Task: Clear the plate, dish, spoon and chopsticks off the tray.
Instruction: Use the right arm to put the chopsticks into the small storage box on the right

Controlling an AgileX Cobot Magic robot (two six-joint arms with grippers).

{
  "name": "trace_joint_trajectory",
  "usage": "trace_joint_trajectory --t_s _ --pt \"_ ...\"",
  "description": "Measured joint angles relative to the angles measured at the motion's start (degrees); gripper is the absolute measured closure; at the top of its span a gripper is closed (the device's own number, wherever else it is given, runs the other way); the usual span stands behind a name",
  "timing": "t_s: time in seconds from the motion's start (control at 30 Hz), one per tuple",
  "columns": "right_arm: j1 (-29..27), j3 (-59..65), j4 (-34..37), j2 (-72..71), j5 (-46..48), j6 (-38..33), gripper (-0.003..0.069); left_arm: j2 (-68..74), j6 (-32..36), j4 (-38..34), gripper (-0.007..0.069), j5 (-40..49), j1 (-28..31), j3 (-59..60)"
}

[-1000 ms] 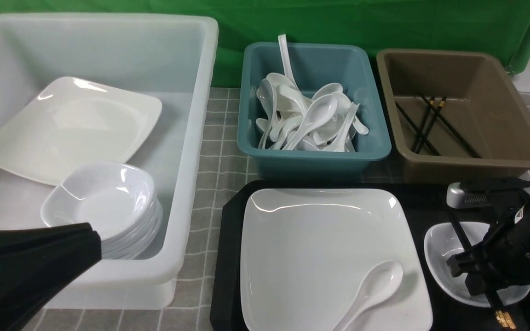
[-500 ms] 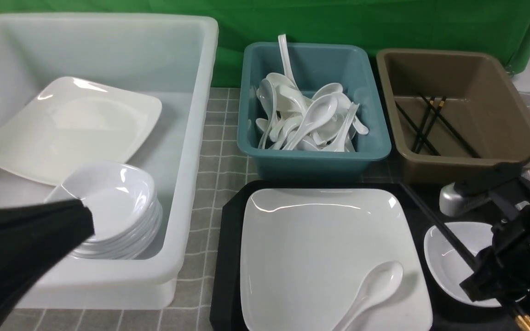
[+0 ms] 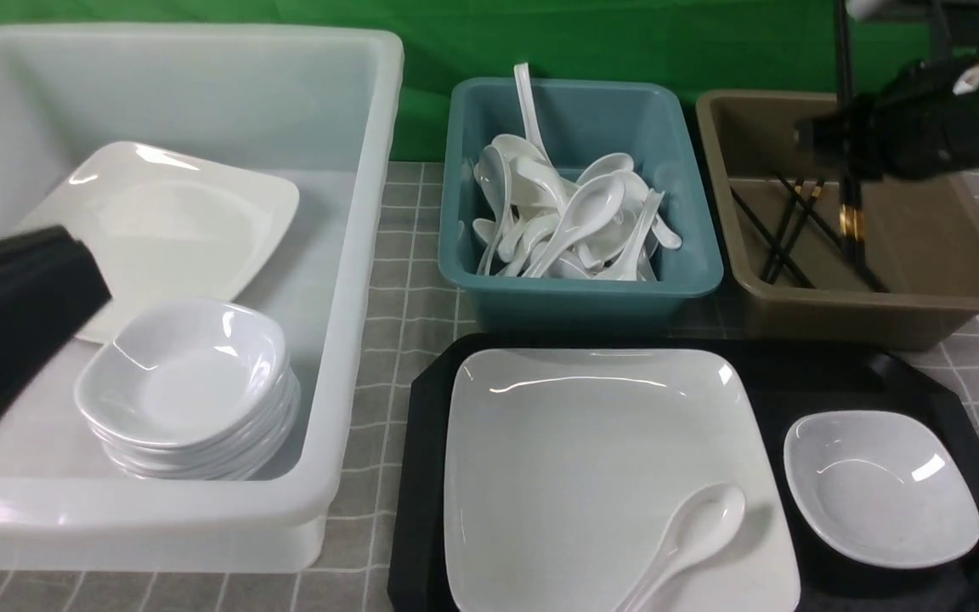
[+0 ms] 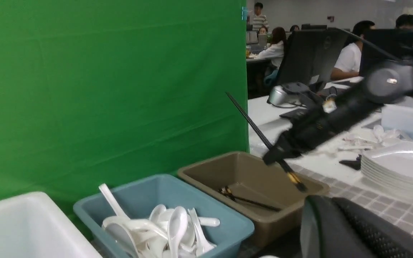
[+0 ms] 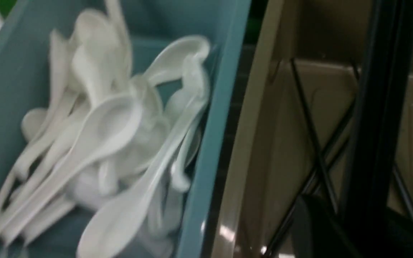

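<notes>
The black tray (image 3: 421, 476) holds the large white plate (image 3: 574, 442), with the white spoon (image 3: 685, 535) lying on the plate's near right corner. The small dish (image 3: 880, 484) sits on the tray to the plate's right. My right gripper (image 3: 846, 140) is shut on the black chopsticks (image 3: 849, 208) and holds them nearly upright, gold-banded ends down, above the brown tub (image 3: 880, 314). The left wrist view shows the held chopsticks (image 4: 256, 129) tilted over that tub. My left gripper (image 4: 335, 222) looks shut and empty, raised over the white tub.
A big white tub (image 3: 353, 255) at the left holds a square plate and a stack of small dishes. A teal tub (image 3: 583, 289) behind the tray is full of spoons. The brown tub has several chopsticks (image 3: 783, 234) lying in it.
My right gripper has lifted the chopsticks off the dish and carried them up and back over the brown tub. My left arm has risen and drawn leftwards.
</notes>
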Motion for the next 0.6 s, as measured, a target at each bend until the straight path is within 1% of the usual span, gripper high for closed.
trace_joint_trajectory --t_s 0.03,0.1,0.13,0.23,0.27,0.37,0.4,0.47,0.53,0.6 --pt "-1.25 -3.58 0.00 4.88 -0.59 1.65 0.0523 0.00 0.00 0.00 0.0617 1.99 0.00 0.00" --pt "-2.23 -6.51 0.00 8.23 0.06 3.59 0.0514 0.00 0.00 0.00 0.0617 3.82 0.00 0.00" --pt "-2.87 -8.19 0.00 10.66 1.36 4.46 0.0495 0.00 0.00 0.00 0.0617 4.79 0.00 0.00" --pt "-3.77 -10.11 0.00 14.08 5.31 6.78 0.0384 0.00 0.00 0.00 0.0617 6.46 0.00 0.00" --pt "-3.96 -10.26 0.00 14.55 6.75 6.84 0.0332 0.00 0.00 0.00 0.0617 6.57 0.00 0.00" --pt "-3.96 -10.53 -0.05 14.17 9.51 6.48 0.0255 0.00 0.00 0.07 0.0617 6.48 0.00 0.00" --pt "-3.96 -10.53 -0.01 13.68 10.50 6.15 0.0243 0.00 0.00 0.27 0.0617 6.40 0.00 0.00" --pt "-3.96 -10.53 -0.01 12.10 12.80 4.90 0.0242 0.00 0.00 0.69 0.0617 6.40 0.00 0.00" --pt "-3.96 -10.53 -0.01 9.25 18.01 2.80 0.0267 0.00 0.00 1.16 0.0617 6.40 0.00 0.00" --pt "-3.73 -10.53 -0.07 7.36 20.81 1.51 0.0291 0.00 0.00 1.28 0.0617 6.40 0.00 0.00"
